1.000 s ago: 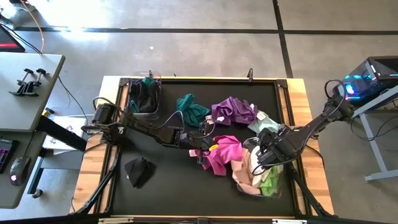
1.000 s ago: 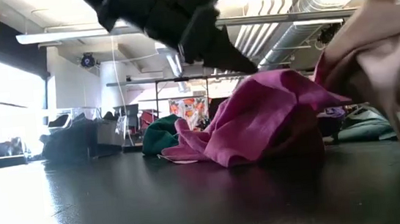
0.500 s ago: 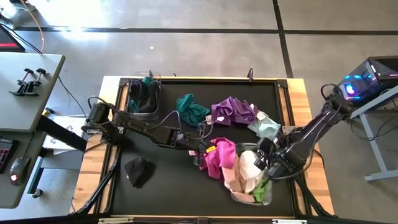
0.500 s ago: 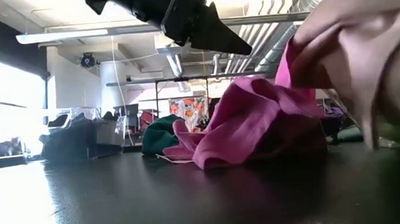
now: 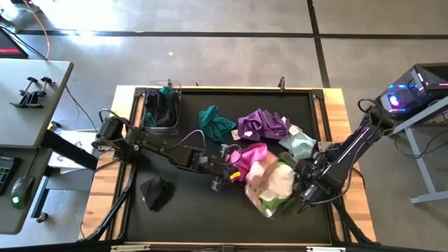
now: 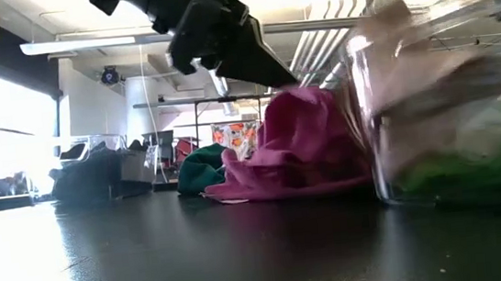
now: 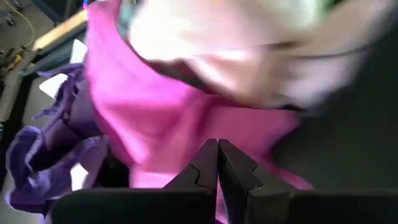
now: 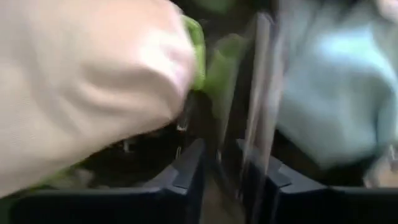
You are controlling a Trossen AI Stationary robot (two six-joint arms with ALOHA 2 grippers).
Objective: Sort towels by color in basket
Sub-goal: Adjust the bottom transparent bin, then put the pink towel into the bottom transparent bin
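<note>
A clear basket (image 5: 271, 190) holding a pale pink towel (image 5: 269, 176) and a lime green towel (image 5: 281, 203) stands on the black mat at the near right, its bottom (image 6: 459, 196) at the mat. My right gripper (image 5: 303, 190) is shut on its wall. A magenta towel (image 5: 246, 155) lies heaped against the basket's left side. My left gripper (image 5: 231, 165) hovers shut just left of that towel, its tip (image 6: 272, 76) close above the heap. My left gripper's shut fingers (image 7: 217, 163) are right at the magenta towel; whether they touch it, I cannot tell. My right gripper has the basket's clear wall (image 8: 249, 112) between its fingers, one finger (image 8: 189, 168) inside and one outside, coming steeply from above. The basket rests on the mat.
A second clear basket (image 5: 162, 106) with dark towels stands at the far left corner. A teal towel (image 5: 215, 120), a purple towel (image 5: 262, 124) and a mint towel (image 5: 299, 143) lie along the far side. A black towel (image 5: 155, 190) lies near left.
My right gripper has swung toward the table's left and come down, bringing the basket with its pink and green towels onto the mat against the magenta towel, which is pushed up into a tighter heap. My left gripper has shifted slightly and rolled, still shut.
</note>
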